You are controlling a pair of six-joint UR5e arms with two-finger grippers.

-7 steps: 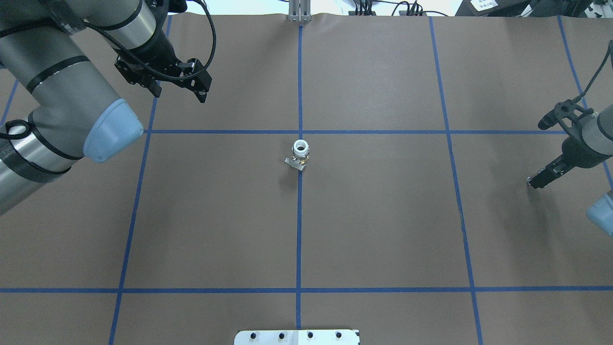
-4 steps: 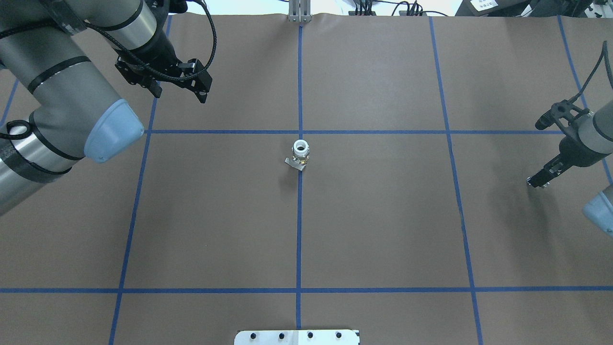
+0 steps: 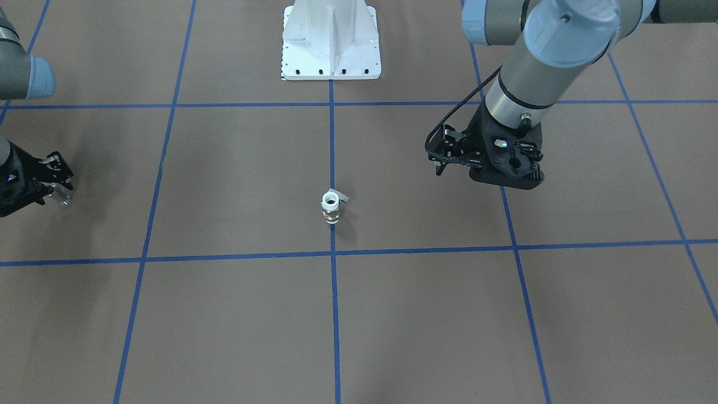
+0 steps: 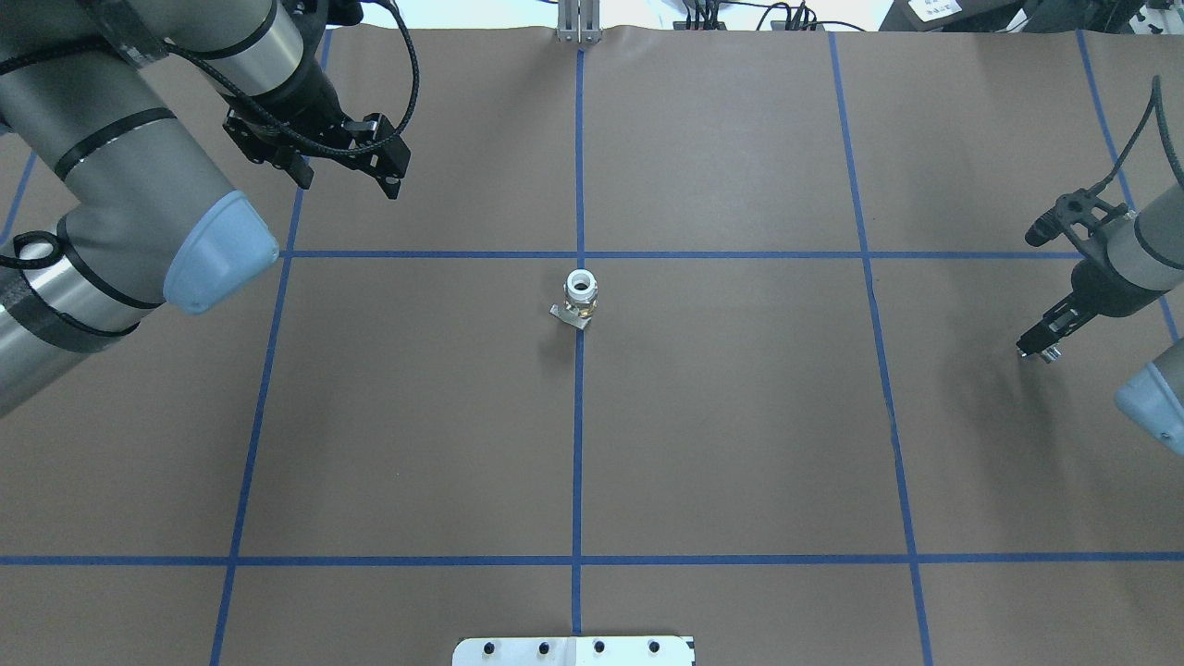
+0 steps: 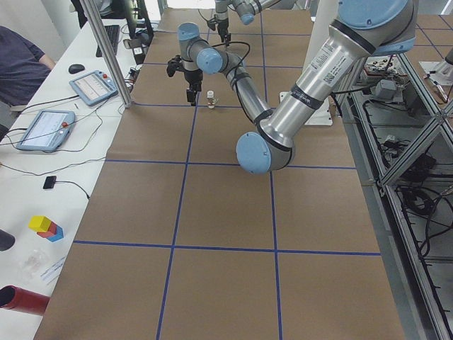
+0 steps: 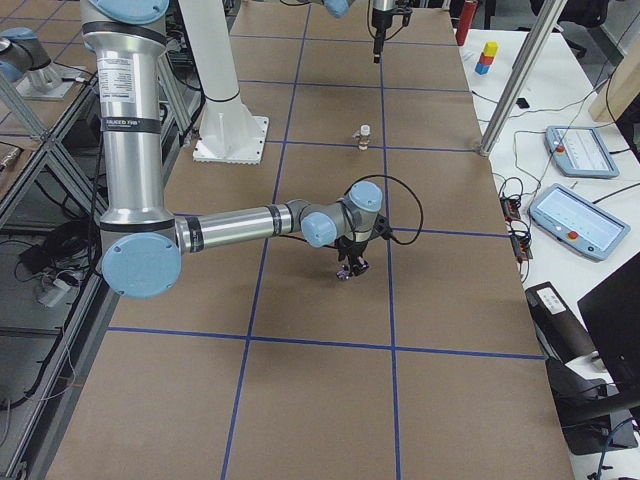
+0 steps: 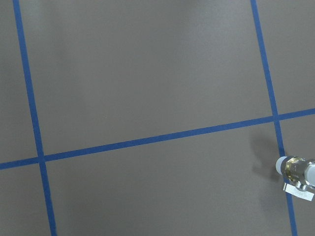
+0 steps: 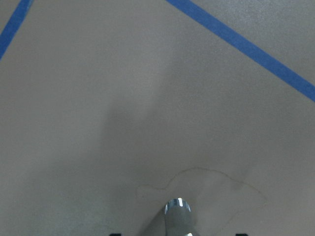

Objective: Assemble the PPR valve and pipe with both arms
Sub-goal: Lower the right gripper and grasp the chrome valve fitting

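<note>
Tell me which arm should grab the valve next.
Left. The left pincer is empty and open; the right pincer is closing on the pipe. The PPR valve stands free mid-table.

Item, my right gripper [image 4: 1036,351] closing on the pipe [image 8: 178,212]: turned at the wrist, narrower from overhead; 1 elbow cap [image 4: 1152,407] shifted slightly inward.
</note>
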